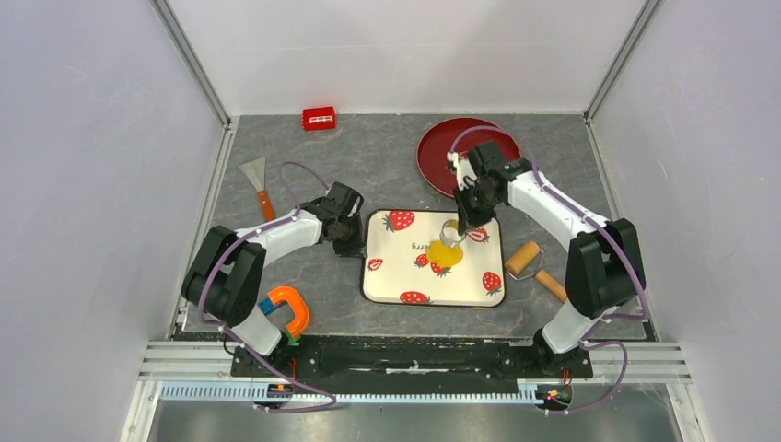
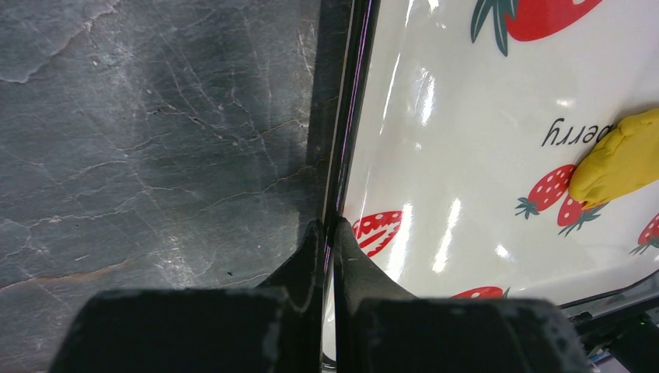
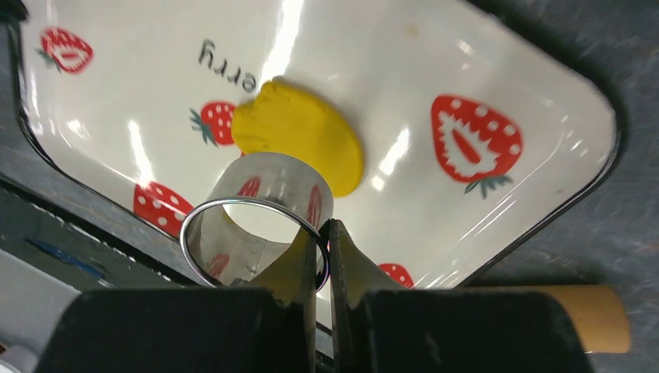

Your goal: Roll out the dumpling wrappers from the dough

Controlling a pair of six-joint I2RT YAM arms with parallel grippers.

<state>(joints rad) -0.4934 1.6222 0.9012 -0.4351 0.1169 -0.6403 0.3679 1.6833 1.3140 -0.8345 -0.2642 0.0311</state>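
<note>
The dough (image 1: 445, 255) is a flattened yellow patch near the middle of the strawberry-print tray (image 1: 396, 276). My right gripper (image 1: 463, 226) is shut on the wall of a shiny metal ring cutter (image 1: 451, 232). The ring cutter (image 3: 256, 225) hangs above the dough (image 3: 303, 132), with one finger of the right gripper (image 3: 325, 229) inside it and one outside. At the tray's left edge, my left gripper (image 2: 328, 225) is shut on the tray's rim (image 2: 342, 155), and the dough (image 2: 622, 159) shows at the far right there. The dumpling wrappers are out of view.
A red plate (image 1: 437, 152) lies behind the tray, partly under the right arm. Two tan wooden roller pieces (image 1: 522, 258) (image 1: 551, 284) lie right of the tray. A scraper (image 1: 258, 180), a small red block (image 1: 319, 118) and an orange-and-blue tool (image 1: 287, 308) sit to the left.
</note>
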